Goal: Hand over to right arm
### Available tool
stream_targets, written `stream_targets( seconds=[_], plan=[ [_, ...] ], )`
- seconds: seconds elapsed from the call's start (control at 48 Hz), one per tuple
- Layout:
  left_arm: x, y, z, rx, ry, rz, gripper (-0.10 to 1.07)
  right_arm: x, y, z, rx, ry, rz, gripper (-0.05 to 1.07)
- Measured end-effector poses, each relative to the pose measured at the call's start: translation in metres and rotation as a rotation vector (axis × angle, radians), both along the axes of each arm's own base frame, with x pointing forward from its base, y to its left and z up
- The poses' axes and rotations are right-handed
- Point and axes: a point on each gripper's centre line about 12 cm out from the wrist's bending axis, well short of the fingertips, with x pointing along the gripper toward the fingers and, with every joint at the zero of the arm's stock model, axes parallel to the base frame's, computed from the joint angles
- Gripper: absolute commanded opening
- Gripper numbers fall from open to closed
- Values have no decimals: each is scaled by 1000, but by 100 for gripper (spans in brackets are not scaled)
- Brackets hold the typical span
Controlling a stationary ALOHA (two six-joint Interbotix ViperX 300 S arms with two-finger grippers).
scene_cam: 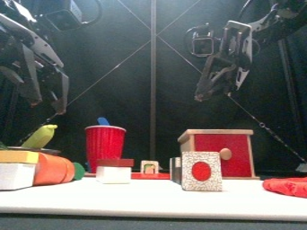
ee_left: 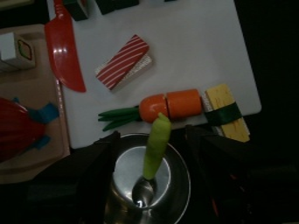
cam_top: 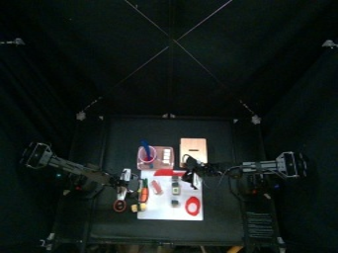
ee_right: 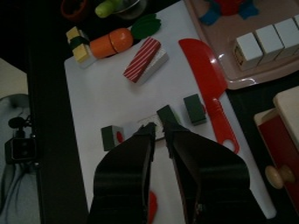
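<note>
The right arm (cam_top: 251,170) comes in from the right and hangs raised over the white mat (cam_top: 169,212). Its right gripper (ee_right: 158,133) stands partly open, and I see nothing between its jaws; in the front view the right gripper (scene_cam: 218,83) is high above the red wooden box (scene_cam: 222,153). The left gripper (scene_cam: 46,90) is also raised, at the left, wide open and holding nothing. Straight below it, a metal bowl (ee_left: 146,188) holds a long green piece (ee_left: 156,144). A toy carrot (ee_left: 176,103) lies beside the bowl on the mat.
On the mat lie a red toy knife (ee_left: 61,52), a red-and-white striped block (ee_left: 122,63) and a yellow piece (ee_left: 228,118). A red cup (scene_cam: 104,144) and a pink tray (ee_right: 274,74) of small blocks stand behind. A red ring (cam_top: 195,206) lies front right.
</note>
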Motion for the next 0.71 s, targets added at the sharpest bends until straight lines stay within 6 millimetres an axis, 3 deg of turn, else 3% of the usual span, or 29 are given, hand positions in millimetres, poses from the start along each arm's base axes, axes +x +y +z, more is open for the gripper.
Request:
stream_targets(
  seconds=[0.25, 0.708],
  plan=[
    [3, -1, -12, 65, 25, -47, 95, 3, 0, -8, 3, 26, -1, 59],
    [8, -13, -36, 9, 47, -61, 92, 7, 0, -14, 2, 44, 1, 59]
  ],
)
